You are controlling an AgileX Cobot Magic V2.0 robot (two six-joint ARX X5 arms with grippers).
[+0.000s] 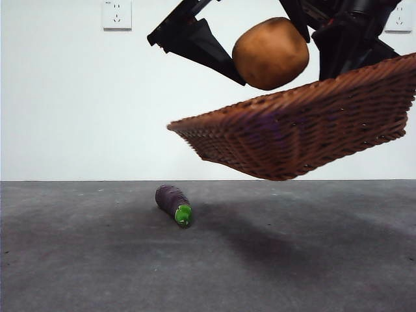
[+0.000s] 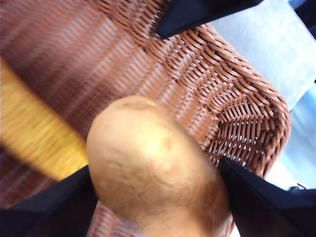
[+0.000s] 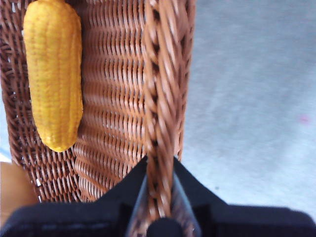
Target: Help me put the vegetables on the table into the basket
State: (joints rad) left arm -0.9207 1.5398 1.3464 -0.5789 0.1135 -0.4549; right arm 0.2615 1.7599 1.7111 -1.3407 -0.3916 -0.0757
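Potato [image 1: 270, 53] is clamped in the left jaws [image 2: 158, 197] directly above the basket [image 1: 305, 136] (corn [image 3: 53, 74] already inside), which is held aloft by right jaws [image 3: 159, 197] pinched on its rim; eggplant [image 1: 174, 204] lies on counter [image 1: 78, 260].

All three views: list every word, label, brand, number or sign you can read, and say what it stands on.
None: no view shows readable text.
Potato, corn cob, eggplant: no print or sticker visible.
Basket: plain weave, no tag visible.
Wall sockets: only slots, no lettering legible.
Left gripper and right gripper: black fingers, no markings visible.
Table: bare grey surface, no marks.
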